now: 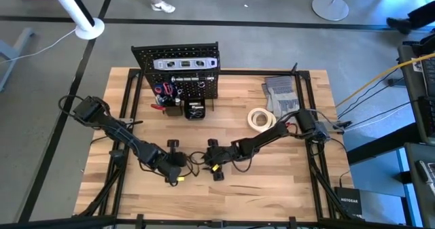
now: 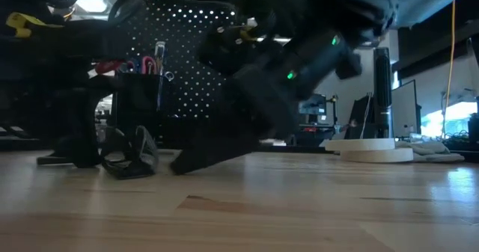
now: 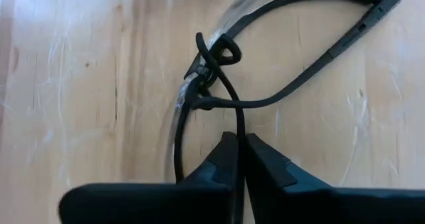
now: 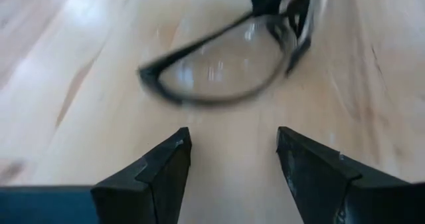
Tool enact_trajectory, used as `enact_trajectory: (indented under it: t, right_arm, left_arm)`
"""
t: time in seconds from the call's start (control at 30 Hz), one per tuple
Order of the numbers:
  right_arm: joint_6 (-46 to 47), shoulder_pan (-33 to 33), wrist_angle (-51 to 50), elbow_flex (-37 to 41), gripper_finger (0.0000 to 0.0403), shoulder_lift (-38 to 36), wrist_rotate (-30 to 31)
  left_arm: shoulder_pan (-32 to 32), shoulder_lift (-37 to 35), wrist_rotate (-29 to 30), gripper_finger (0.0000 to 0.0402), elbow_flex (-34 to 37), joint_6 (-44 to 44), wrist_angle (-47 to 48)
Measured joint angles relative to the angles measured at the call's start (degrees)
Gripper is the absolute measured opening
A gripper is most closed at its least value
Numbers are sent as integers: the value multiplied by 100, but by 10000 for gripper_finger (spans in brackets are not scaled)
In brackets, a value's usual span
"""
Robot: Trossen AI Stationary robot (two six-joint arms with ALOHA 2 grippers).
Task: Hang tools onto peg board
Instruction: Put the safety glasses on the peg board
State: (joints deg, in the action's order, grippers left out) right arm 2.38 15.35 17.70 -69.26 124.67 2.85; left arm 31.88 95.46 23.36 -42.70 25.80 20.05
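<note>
Black-framed safety glasses lie on the wooden table near its front middle, between my two grippers. My left gripper is shut on them from the left. My right gripper stands open just right of them, one clear lens ahead of its fingers and untouched. The peg board stands upright at the far middle and carries the silver level. Red-handled tools stick out of a bin on its front. The white tape roll lies flat to the right. My left gripper pinches a thin black rim of the glasses' frame, just below the nose bridge, between its two fingers. The fingers slant down from the table's left side. The glasses rest on the table, with one temple arm stretching away.
Grey work gloves lie at the far right behind the tape roll. A small black bin stands on the table in front of the peg board. Bare wood stretches along the near edge and on the table's left side.
</note>
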Motion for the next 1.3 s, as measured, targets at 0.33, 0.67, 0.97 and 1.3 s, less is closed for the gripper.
enact_trajectory:
  t: [0.33, 0.67, 0.97, 1.3]
  right_arm:
    - [-293, 200, -2537, 11, 227, -1527, 116]
    - [-1899, 1040, -2038, 1, 227, -1989, 1120]
    - [-3574, 1012, -1021, -8, 227, -1575, 1324]
    - [-3883, 996, -897, -4, 192, -1283, 1723]
  left_arm:
    - [-122, -582, -1109, 4, -286, 1231, 100]
    - [-735, -1471, -2708, 3, -345, 2361, -8]
    - [-1211, -1521, -3487, 4, -349, 2568, -435]
    - [-1255, -1521, -3634, 5, -350, 2609, -618]
